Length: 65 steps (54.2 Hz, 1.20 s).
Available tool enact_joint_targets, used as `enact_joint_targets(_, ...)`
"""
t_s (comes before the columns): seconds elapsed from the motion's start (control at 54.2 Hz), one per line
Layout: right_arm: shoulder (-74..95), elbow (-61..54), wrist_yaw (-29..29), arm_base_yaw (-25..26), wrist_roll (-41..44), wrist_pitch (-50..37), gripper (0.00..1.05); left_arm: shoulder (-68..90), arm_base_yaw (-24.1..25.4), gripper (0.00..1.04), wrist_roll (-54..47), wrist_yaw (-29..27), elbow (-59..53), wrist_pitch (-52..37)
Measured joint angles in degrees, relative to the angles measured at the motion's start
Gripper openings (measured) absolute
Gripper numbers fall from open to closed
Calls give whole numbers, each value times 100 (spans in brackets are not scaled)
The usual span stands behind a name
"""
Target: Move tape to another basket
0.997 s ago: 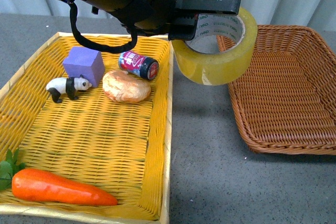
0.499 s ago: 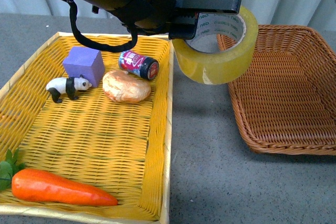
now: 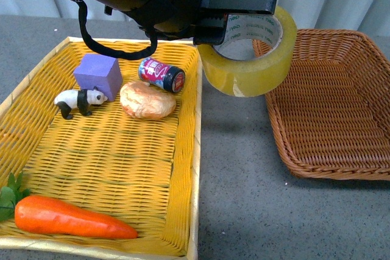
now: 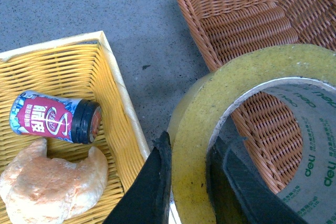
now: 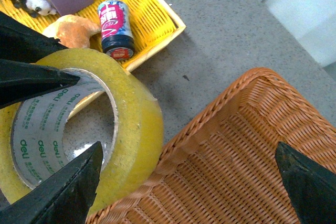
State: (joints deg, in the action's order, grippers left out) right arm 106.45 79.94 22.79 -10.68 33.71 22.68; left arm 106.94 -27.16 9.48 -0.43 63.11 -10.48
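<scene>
Two woven baskets side by side on grey table (image 3: 237, 181): yellow basket (image 3: 109, 156) to the left, brown wicker basket (image 3: 341, 89) to the right, a strip of bare tabletop between. Tape (image 3: 247, 65) held aloft over that strip, its far edge overlapping the brown basket's far-left corner in front view; roll tilted, printed white core facing up. Left gripper (image 4: 191, 140) clamped across the roll's wall: one black finger inside the core, the other pressed on the yellow outer face, wall pinched between. Right gripper (image 5: 189, 148) spread wide above the brown basket's corner, holding nothing; tape close beside one of its fingers (image 5: 68, 192) in right wrist view, contact not discernible. Brown basket bare inside where visible. Inside yellow basket: purple block (image 3: 97, 74), panda figure (image 3: 78, 100) just in front of it, bread roll (image 3: 147, 100), can (image 3: 161, 74) lying on its side beside the roll, carrot (image 3: 70, 217) well apart at the near edge.
</scene>
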Motion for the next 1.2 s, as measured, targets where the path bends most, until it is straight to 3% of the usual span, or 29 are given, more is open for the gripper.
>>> enact_joint_targets(0.499, 651, 487, -164, -367, 28, 138, 96, 0, 0, 16, 0, -2, 0, 0)
enact_joint_targets(0.702, 769, 586, -127, -356, -186, 186, 70, 0, 0, 16, 0, 0, 0, 0)
enact_joint_targets(0.942, 855, 649, 203, -317, -551, 391, 25, 0, 0, 16, -28, 26, 0, -2)
enact_joint_targets(1.053, 907, 649, 170, -308, -577, 448, 20, -2, -7, 16, -24, -22, 2, 0)
enact_joint_targets(1.145, 942, 675, 326, -249, -372, 446, 20, -4, -109, 16, 85, -579, 2, 4)
enact_joint_targets(1.2, 981, 708, 367, -201, -304, 448, 19, -20, -192, 24, 234, -1023, 2, 4)
